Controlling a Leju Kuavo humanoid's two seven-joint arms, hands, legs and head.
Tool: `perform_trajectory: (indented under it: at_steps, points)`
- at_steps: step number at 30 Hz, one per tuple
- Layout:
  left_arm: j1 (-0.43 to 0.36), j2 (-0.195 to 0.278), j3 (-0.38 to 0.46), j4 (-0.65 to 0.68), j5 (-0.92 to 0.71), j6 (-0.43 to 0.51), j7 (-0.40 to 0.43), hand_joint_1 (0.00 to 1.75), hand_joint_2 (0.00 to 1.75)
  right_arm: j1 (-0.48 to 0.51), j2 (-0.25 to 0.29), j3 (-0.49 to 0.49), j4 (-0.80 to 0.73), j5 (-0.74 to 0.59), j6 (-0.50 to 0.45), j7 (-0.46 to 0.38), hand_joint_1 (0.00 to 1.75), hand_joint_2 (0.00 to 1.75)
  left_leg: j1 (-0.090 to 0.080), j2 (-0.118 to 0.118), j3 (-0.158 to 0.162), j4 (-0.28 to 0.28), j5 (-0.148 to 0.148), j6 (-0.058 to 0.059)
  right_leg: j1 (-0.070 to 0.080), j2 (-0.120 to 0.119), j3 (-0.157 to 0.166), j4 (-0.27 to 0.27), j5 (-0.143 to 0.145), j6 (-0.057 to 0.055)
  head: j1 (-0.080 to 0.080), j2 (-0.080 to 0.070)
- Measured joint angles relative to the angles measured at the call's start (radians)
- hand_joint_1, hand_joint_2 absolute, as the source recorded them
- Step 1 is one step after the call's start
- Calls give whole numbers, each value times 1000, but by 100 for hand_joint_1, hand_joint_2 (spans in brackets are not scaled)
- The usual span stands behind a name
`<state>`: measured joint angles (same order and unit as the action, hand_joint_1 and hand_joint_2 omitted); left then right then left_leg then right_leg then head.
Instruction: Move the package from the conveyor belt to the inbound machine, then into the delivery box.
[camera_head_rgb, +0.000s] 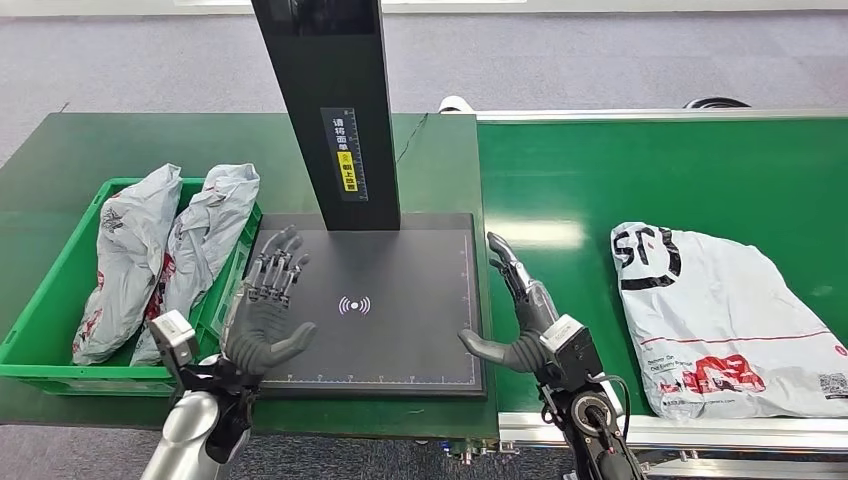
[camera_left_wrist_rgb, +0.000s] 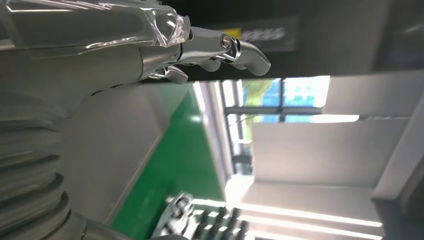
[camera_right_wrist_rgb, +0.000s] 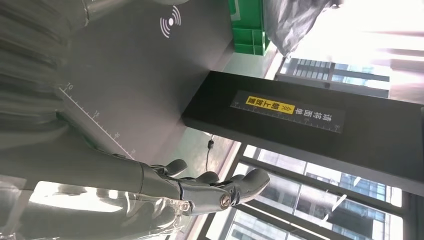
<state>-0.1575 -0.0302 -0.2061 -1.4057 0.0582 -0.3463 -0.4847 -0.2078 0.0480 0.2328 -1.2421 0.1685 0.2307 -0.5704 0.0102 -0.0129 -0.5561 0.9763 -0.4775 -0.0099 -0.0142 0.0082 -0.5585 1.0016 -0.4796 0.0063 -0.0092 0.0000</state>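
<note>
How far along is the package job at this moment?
Done: two crumpled grey plastic packages lie in the green plastic crate. In hand: nothing; left hand and right hand hover open at the black scanner plate. Left: the white printed package on the green conveyor belt.

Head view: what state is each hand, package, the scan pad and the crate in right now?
Left hand: open, empty, over the scan pad.
Right hand: open, empty.
White package: lying flat on conveyor belt.
Scan pad: nothing lying on it.
Green crate: holds two grey packages.
</note>
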Motion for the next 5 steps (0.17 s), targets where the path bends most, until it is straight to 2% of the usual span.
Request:
perform_trajectory:
  at_steps: [5]
  points:
    - [-9, -8, -16, 75, -6, -16, -14, 0, 175, 5, 7, -4, 0, -2, 7, 0, 0, 175, 0, 0, 0, 0, 0, 0, 0, 0, 0, 0, 0, 0, 0, 0]
